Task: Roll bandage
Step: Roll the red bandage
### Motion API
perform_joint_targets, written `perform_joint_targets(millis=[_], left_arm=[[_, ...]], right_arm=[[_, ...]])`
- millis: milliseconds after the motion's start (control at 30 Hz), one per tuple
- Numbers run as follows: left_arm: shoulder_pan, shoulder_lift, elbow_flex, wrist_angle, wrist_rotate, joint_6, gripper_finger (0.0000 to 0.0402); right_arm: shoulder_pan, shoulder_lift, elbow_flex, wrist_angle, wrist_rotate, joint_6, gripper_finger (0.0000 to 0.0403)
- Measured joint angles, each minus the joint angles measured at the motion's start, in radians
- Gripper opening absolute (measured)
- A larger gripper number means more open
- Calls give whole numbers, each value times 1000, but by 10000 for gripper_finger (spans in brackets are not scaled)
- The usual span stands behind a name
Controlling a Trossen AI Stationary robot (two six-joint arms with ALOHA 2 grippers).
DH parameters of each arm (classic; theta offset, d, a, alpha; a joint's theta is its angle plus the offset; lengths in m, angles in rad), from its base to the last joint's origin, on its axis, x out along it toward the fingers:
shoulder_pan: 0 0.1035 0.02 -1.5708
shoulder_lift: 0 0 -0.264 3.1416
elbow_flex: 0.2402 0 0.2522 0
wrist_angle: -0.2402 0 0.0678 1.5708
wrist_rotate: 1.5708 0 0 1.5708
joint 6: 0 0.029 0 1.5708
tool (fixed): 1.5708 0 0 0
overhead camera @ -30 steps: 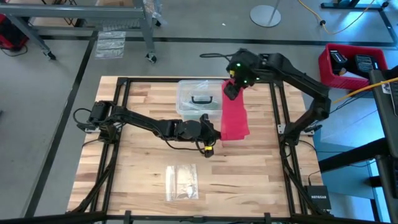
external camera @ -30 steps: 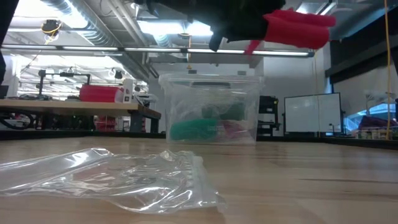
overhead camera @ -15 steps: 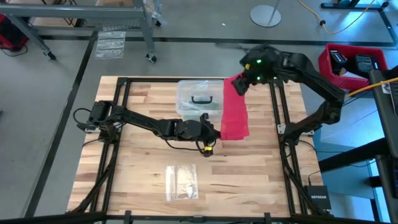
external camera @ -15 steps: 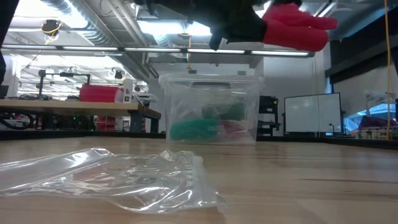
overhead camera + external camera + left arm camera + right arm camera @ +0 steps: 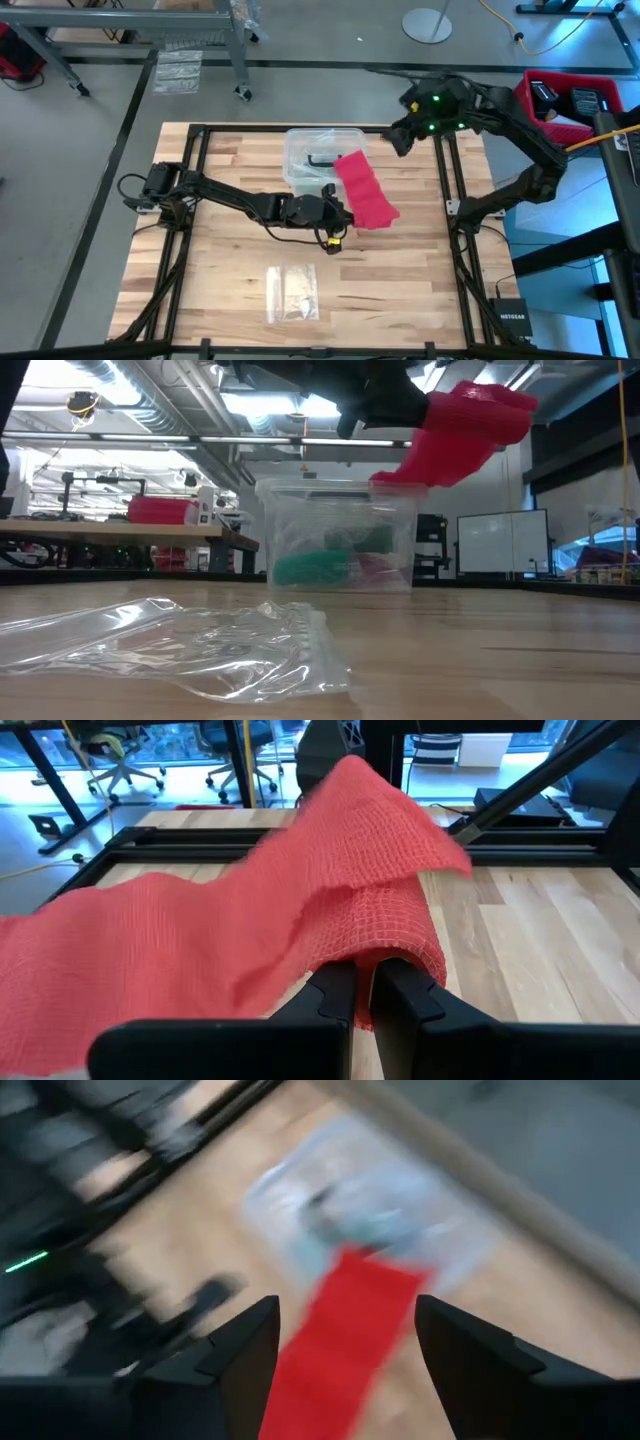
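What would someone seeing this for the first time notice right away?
The red bandage stands out, draped from the left gripper at mid-table up onto the clear plastic box. The left gripper is shut on one end of it. The right gripper, open and empty, hangs above the table's far right corner.

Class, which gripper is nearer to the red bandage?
Left. The left gripper is shut on the bandage at its lower end; the right gripper is open, apart, beyond its far end.

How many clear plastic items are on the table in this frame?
2. A clear plastic box with a black handle sits toward the far middle of the table, partly under the red bandage; a small clear plastic bag lies flat near the front edge. None looks hidden.
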Motion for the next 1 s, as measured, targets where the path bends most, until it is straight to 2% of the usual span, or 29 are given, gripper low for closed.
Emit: perform_joint_targets(millis=[67,200,300,467,533,667,767,833,1000], left_arm=[[1,0,0,3,0,0,10],[1,0,0,2,0,0,10],[1,0,0,3,0,0,10],[-8,0,0,3,0,36,10],[-12,0,0,9,0,45,10],[-17,0,0,36,0,57,10],[-16,0,0,45,-35,29,10],[-11,0,0,45,-80,-6,10],[-4,0,0,58,-55,-19,10]], right_arm=[[1,-14,0,-8,98,-30,237],[57,-63,-4,-66,96,-100,237],[157,-127,-41,-62,163,-106,237],[392,-267,-233,53,405,-82,237],[489,-325,-354,157,450,-110,237],[623,-401,-594,400,459,-158,237],[637,-407,-710,511,459,-154,237],[635,-387,-749,561,403,-163,237],[639,-318,-762,563,236,-222,237]])
